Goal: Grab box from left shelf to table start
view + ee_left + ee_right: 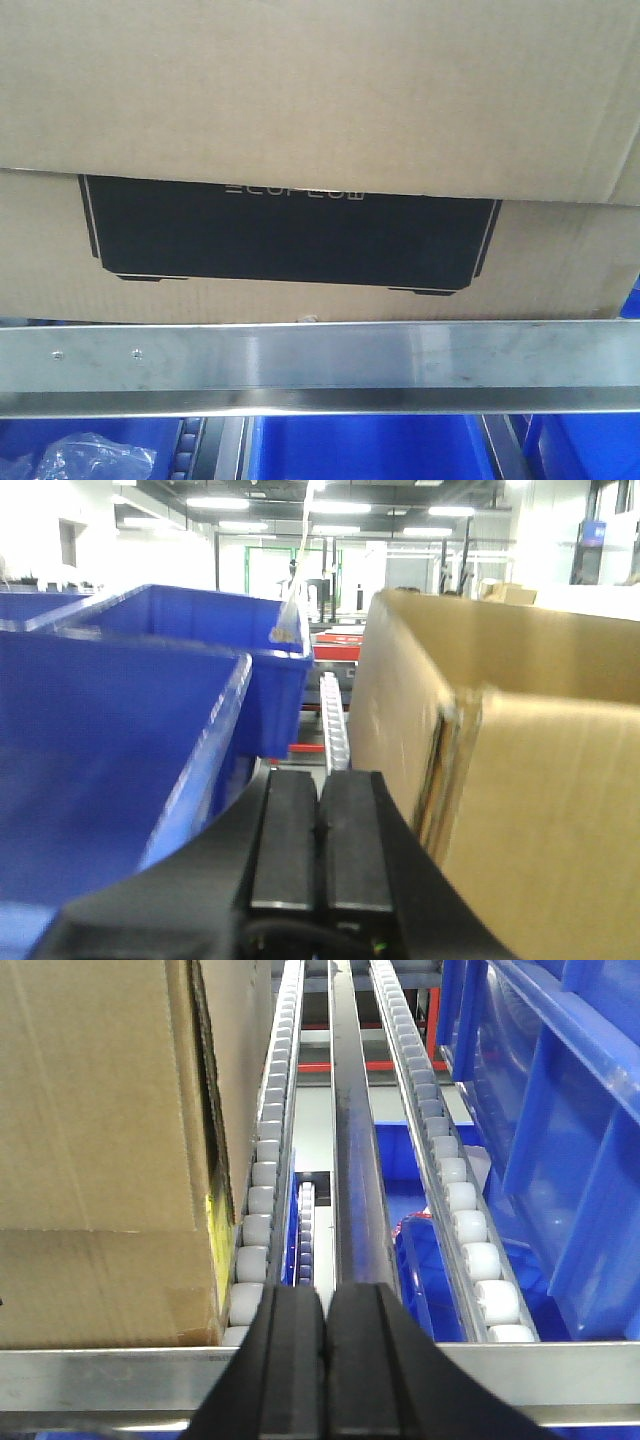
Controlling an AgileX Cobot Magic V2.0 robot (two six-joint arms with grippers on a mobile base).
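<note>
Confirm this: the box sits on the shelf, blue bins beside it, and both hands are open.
Wrong on the hands: both are shut. The left wrist view shows the left hand with pads pressed together, the right wrist view the right hand likewise. The box does sit on the shelf, blue bins beside it.

A warehouse-style logistics hall: a brushed-metal flow rack [320,365] fitted with white roller tracks [262,1160] carries a brown cardboard carton [300,90]. Blue plastic bins [120,770] sit beside and below the rack. Beyond the rack, rows of ceiling strip lights [340,505] run over an open industrial floor.
</note>
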